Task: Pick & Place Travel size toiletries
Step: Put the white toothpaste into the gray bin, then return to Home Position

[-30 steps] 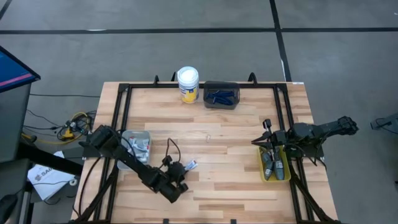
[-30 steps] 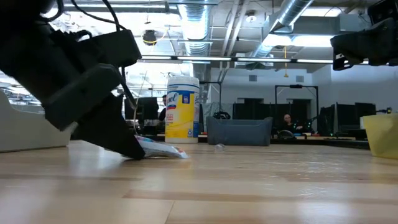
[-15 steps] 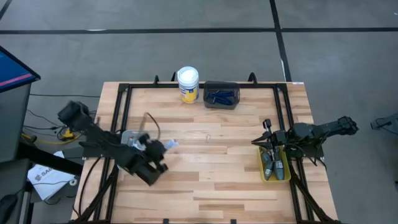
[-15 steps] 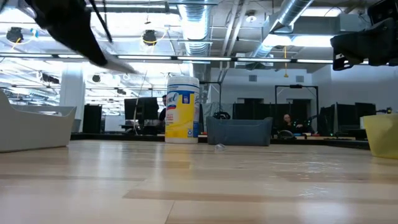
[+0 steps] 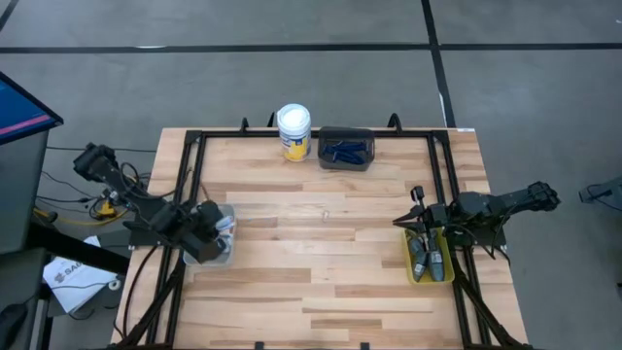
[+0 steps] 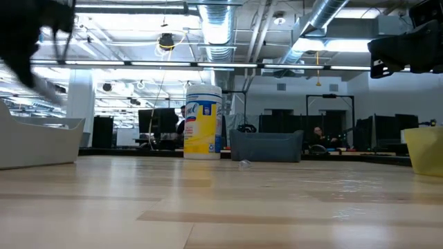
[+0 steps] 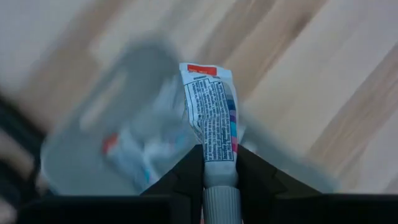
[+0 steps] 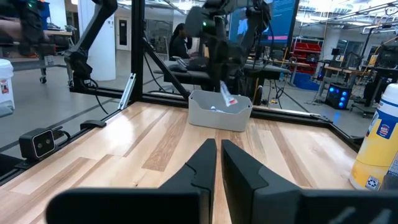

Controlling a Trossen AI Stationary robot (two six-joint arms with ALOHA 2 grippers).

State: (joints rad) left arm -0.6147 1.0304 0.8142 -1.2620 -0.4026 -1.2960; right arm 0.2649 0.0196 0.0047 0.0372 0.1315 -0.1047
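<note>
White-and-blue tube [image 7: 211,121] with red end, over clear tray holding more tubes [image 7: 134,155]

The table [image 5: 321,262] was pale wood in narrow planks, smooth with a soft sheen, framed by matt black metal rails [image 5: 190,170]. The left gripper [image 7: 219,180] was matt black plastic and pinched a glossy printed tube [image 7: 211,124] with a ribbed grey cap. Beneath it sat a translucent, cloudy plastic tray [image 5: 216,233]. The far jar [image 5: 293,131] wore a shiny yellow label under a white plastic lid.
</note>
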